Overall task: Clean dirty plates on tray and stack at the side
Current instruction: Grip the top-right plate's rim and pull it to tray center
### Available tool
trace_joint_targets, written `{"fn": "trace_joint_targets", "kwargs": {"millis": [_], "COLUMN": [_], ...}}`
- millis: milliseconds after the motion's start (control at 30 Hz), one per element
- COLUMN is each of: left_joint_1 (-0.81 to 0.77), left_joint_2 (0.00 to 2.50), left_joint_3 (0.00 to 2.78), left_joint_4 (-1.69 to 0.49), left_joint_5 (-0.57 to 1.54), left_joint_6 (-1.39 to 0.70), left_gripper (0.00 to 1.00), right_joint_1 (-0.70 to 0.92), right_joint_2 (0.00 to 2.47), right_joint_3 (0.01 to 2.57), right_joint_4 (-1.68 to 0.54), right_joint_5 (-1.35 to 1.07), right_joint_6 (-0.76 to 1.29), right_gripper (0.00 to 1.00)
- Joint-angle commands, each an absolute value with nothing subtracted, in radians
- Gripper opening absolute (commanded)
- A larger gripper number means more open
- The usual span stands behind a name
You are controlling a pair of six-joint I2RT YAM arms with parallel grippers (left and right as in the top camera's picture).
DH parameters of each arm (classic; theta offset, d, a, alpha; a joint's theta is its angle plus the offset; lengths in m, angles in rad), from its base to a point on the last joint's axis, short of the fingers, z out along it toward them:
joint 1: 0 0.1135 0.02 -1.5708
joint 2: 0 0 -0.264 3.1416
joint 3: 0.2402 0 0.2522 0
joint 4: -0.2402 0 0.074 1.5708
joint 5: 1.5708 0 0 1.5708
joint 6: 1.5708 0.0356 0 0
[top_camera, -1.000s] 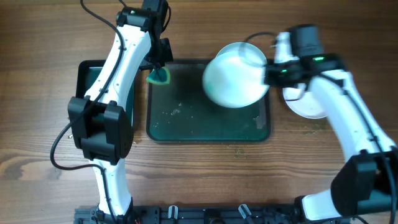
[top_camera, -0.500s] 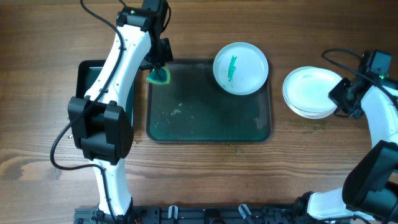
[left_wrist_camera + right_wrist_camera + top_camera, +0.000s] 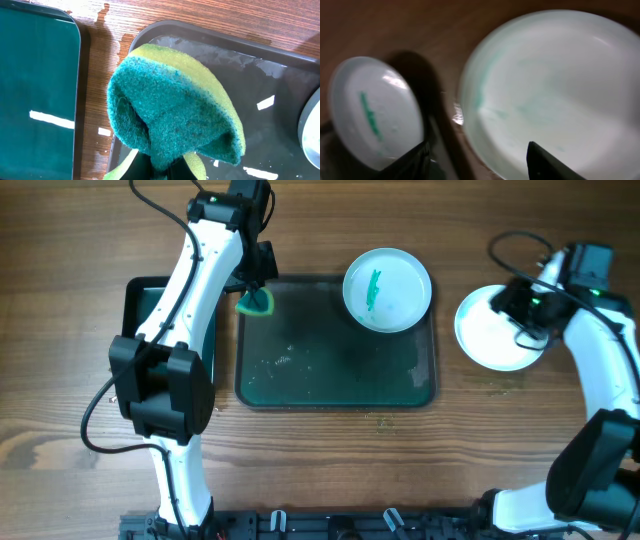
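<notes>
At the table, overhead: the tray (image 3: 330, 370) lies mid-table, with a smeared plate (image 3: 388, 288), teal streak on it, in its far right corner. A stack of plates (image 3: 490, 340) sits on the wood just right of the tray. The left gripper (image 3: 256, 288) is at the tray's far left corner, clenched on a sponge (image 3: 255, 303). The right gripper (image 3: 512, 305) hangs over the stack.

Left wrist: sponge (image 3: 170, 115) bulges green side out with a yellow edge, pinched at its base above the tray corner (image 3: 280, 115).

Right wrist: fingers (image 3: 415, 162) partly open with nothing between them. The stack (image 3: 560, 85) below shows a faint teal haze; the smeared plate (image 3: 370, 115) is to its left.

Wood table (image 3: 60, 430): green tray (image 3: 330, 385), narrow tray (image 3: 143, 302), white plate (image 3: 485, 345).
</notes>
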State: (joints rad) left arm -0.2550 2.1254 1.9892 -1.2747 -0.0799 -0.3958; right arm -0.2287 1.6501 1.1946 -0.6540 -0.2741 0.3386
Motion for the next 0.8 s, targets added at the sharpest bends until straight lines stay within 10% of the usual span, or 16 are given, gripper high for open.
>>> {"fn": "trace_joint_targets", "kwargs": {"millis": [0, 367, 567, 767], "left_joint_1": [-0.258, -0.258, -0.258, -0.258], "left_joint_2": [2.128, 2.128, 2.128, 2.128], "left_joint_3": [2.011, 2.011, 2.011, 2.011], "left_joint_4": [-1.271, -1.272, -1.272, -1.272], "left_joint_5": [-0.071, -0.071, -0.06, -0.06], "left_joint_6": [-0.405, -0.405, -0.405, -0.405], "left_gripper": [0.04, 0.04, 0.04, 0.04], "right_joint_1": [-0.077, 0.117, 0.121, 0.121], "right_joint_2": [1.644, 1.903, 1.938, 1.938], "right_joint_3": [1.214, 1.209, 1.206, 1.206], "right_joint_4": [-0.616, -0.546, -0.536, -0.669], "right_joint_5": [-0.333, -0.194, -0.223, -0.331], "right_joint_6": [0.417, 0.602, 0.56, 0.4], "right_gripper": [0.61, 0.36, 0.06, 0.04]}}
